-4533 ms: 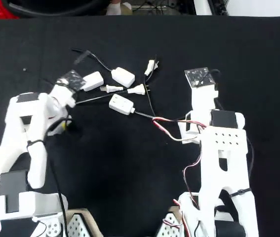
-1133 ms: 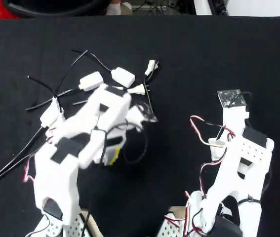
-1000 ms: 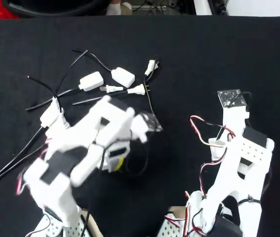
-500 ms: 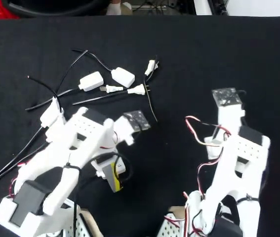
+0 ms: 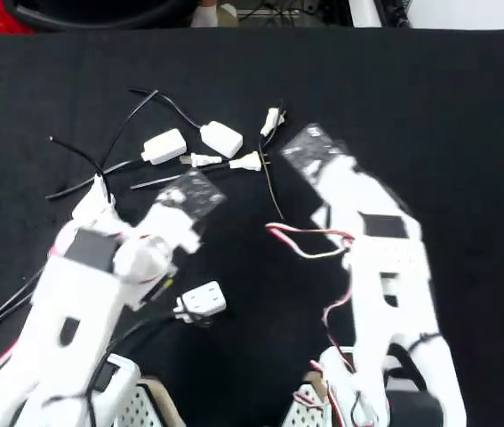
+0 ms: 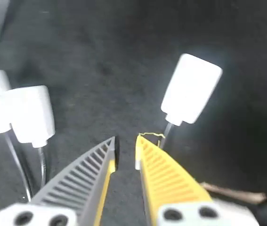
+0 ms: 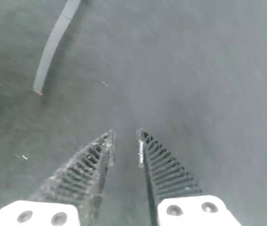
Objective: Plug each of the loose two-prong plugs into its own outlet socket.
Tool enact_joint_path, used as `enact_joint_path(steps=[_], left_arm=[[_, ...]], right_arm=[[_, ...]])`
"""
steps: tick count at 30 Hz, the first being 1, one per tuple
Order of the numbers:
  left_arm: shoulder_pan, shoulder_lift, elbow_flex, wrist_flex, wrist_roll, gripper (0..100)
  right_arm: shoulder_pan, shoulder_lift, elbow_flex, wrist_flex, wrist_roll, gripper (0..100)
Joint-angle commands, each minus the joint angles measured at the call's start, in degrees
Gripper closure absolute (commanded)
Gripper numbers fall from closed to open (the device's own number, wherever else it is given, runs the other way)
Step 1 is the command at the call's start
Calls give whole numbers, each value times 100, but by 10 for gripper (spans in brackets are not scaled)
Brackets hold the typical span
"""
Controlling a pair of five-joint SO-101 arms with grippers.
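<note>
between grasps, it seems: left gripper [image 6: 126,141] and right gripper [image 7: 125,135] are each narrowly parted and empty. next, pinch a small white two-prong plug [image 5: 250,161] toward the table's far edge, then align it with a white boxy outlet socket [image 5: 222,138].

The left gripper [image 6: 126,151], grey and yellow ribbed fingers slightly apart, is hovering over the black tabletop [image 6: 100,42]; a white rectangular plastic block [image 6: 191,89] is lying just beyond, two similar white blocks [image 6: 29,115] lying aside
</note>
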Motion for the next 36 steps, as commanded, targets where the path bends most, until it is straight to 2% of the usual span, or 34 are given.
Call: enact_joint_path(steps=[1, 6, 9, 11, 16, 19, 22, 29, 36], left_arm=[[-646, -1213, 848, -360, 158, 894], [-1763, -2690, 2193, -809, 141, 848], [-2545, -3604, 2853, -1327, 132, 848], [-2826, -4185, 3310, -1512, 132, 848], [-2862, -5468, 4444, -1512, -281, 848], [-2809, -5336, 4541, -1530, -659, 848], [-2589, -5266, 4585, -1547, -721, 848], [-2308, -5389, 4743, -1574, -730, 848], [-2334, -5389, 4752, -1565, -730, 848]], right_arm=[[-756, 646, -470, -431, 580, 917], [-1143, 2246, -1552, -870, 941, 910], [-1222, 3073, -2132, -1134, 985, 851], [-1248, 3495, -2440, -1160, 1319, 828], [-1284, 4057, -2686, -1284, 2136, 828], [-1275, 4180, -2554, -1881, 2444, 828], [-1433, 4171, -2273, -2391, 2681, 826], [-2013, 3697, -1578, -2857, 2787, 825], [-2136, 2897, -1015, -2831, 2804, 825]])
